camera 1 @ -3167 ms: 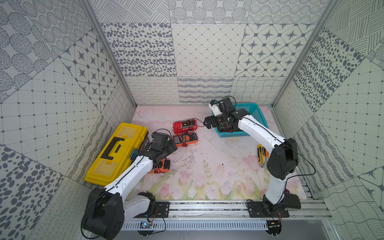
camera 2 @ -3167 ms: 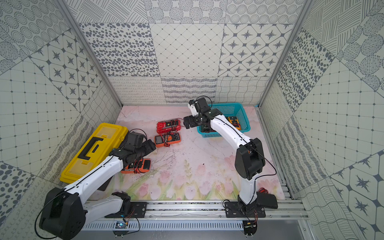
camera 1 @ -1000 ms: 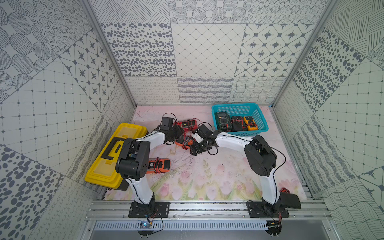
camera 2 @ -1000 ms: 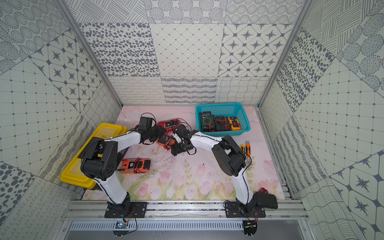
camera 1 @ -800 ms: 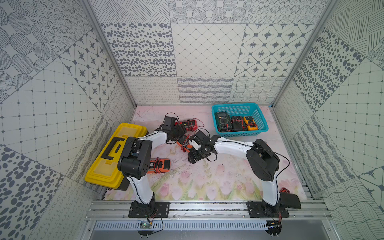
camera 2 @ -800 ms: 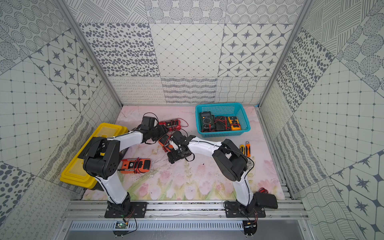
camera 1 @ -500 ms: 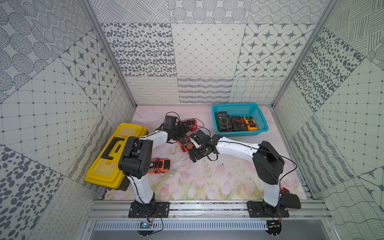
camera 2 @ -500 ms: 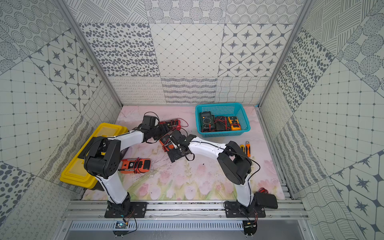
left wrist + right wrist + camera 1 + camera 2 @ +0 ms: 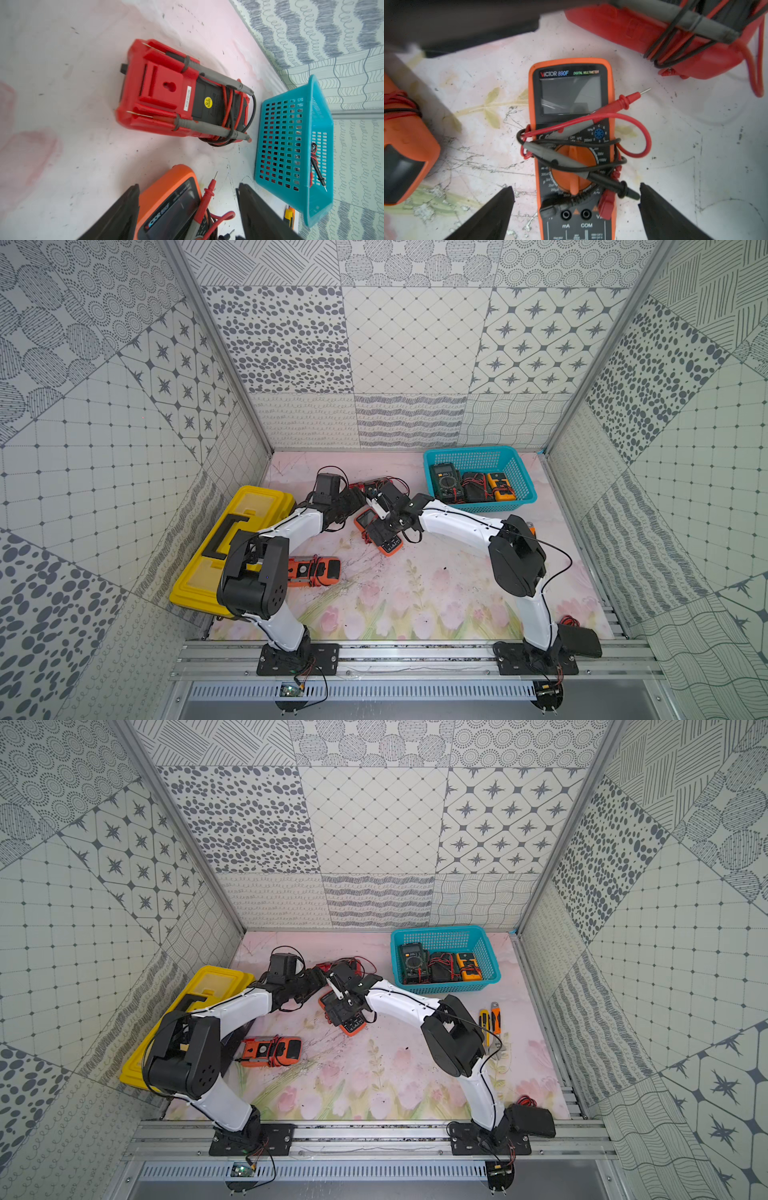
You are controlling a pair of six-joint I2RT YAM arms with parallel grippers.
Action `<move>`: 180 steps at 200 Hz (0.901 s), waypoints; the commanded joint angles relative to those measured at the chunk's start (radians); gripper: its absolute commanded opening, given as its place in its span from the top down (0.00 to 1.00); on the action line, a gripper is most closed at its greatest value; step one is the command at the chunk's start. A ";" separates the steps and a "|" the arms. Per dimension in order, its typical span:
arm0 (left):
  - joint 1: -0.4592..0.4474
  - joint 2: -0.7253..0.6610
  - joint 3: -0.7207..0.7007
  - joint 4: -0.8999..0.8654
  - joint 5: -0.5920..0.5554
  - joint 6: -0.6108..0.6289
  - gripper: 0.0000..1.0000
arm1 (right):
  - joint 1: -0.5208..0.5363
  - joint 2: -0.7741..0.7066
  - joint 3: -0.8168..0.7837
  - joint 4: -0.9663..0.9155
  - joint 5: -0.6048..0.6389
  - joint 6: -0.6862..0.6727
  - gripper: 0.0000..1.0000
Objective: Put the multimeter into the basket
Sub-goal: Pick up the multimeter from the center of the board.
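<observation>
1. The orange multimeter [image 9: 571,95] is seen lying flat and face up on the table [image 9: 415,593], mid-scene. It is left of the basket [image 9: 469,449] and outside it.
2. Its long axis is laid on a diagonal, with the display end pointed far-left and the socket end near-right.
3. Red and black leads are wound loosely round the dial.
4. The right gripper [image 9: 576,186] is held over the socket end. Its fingers are spread wider than the case and nothing is clamped.
5. The left gripper [image 9: 187,185] is placed at the display end, its fingers likewise apart. Contact with the case cannot be told.
6. A red multimeter [image 9: 166,89] is seen face down just beyond, on the far side.
</observation>
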 commanded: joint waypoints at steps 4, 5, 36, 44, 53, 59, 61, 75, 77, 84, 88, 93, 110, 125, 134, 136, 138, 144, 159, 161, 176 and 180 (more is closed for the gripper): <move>0.021 -0.090 -0.056 -0.042 -0.067 0.002 0.21 | -0.013 0.051 0.065 -0.007 -0.014 -0.084 0.01; 0.021 -0.092 -0.058 -0.044 -0.068 0.003 0.21 | -0.014 0.052 0.066 -0.008 -0.014 -0.085 0.01; 0.027 -0.138 -0.106 -0.060 -0.075 0.002 0.21 | -0.014 0.097 0.107 -0.027 -0.054 -0.158 0.01; 0.029 -0.149 -0.115 -0.064 -0.077 0.001 0.21 | -0.015 0.106 0.117 -0.038 -0.068 -0.173 0.01; 0.031 -0.161 -0.126 -0.071 -0.082 0.001 0.21 | -0.015 0.114 0.123 -0.049 -0.087 -0.186 0.01; 0.033 -0.168 -0.130 -0.077 -0.087 0.001 0.21 | -0.015 0.118 0.125 -0.053 -0.106 -0.191 0.02; 0.034 -0.169 -0.133 -0.079 -0.087 0.002 0.21 | -0.016 0.119 0.126 -0.054 -0.114 -0.192 0.01; 0.036 -0.184 -0.141 -0.087 -0.095 0.003 0.21 | -0.015 0.119 0.121 -0.060 -0.153 -0.193 0.01; 0.036 -0.186 -0.142 -0.088 -0.096 0.002 0.21 | -0.015 0.119 0.119 -0.059 -0.159 -0.193 0.01; 0.037 -0.193 -0.144 -0.090 -0.098 0.003 0.21 | -0.014 0.120 0.114 -0.059 -0.171 -0.187 0.01; 0.037 -0.196 -0.144 -0.093 -0.100 0.003 0.21 | -0.014 0.120 0.112 -0.058 -0.173 -0.183 0.01; 0.039 -0.200 -0.145 -0.096 -0.101 0.004 0.21 | -0.014 0.122 0.108 -0.057 -0.173 -0.178 0.01; 0.039 -0.212 -0.144 -0.098 -0.103 0.002 0.21 | -0.014 0.135 0.104 -0.058 -0.152 -0.162 0.01; 0.039 -0.220 -0.143 -0.101 -0.102 0.000 0.21 | -0.014 0.153 0.111 -0.066 -0.136 -0.154 0.01; 0.039 -0.224 -0.141 -0.103 -0.101 0.001 0.21 | -0.014 0.167 0.122 -0.080 -0.127 -0.152 0.01; 0.039 -0.224 -0.140 -0.103 -0.101 0.001 0.21 | -0.013 0.172 0.125 -0.083 -0.125 -0.151 0.01; 0.039 -0.225 -0.140 -0.103 -0.101 0.001 0.21 | -0.014 0.174 0.128 -0.088 -0.121 -0.150 0.01; 0.039 -0.227 -0.141 -0.105 -0.099 0.001 0.21 | -0.013 0.186 0.139 -0.100 -0.114 -0.149 0.01; 0.039 -0.233 -0.145 -0.106 -0.099 -0.002 0.21 | -0.014 0.210 0.167 -0.132 -0.096 -0.150 0.01; 0.038 -0.233 -0.146 -0.106 -0.100 -0.003 0.21 | -0.014 0.213 0.169 -0.135 -0.094 -0.149 0.01; 0.039 -0.242 -0.152 -0.106 -0.098 -0.007 0.21 | -0.014 0.227 0.185 -0.156 -0.075 -0.145 0.02; 0.038 -0.243 -0.153 -0.104 -0.099 -0.007 0.21 | -0.013 0.228 0.185 -0.157 -0.070 -0.144 0.01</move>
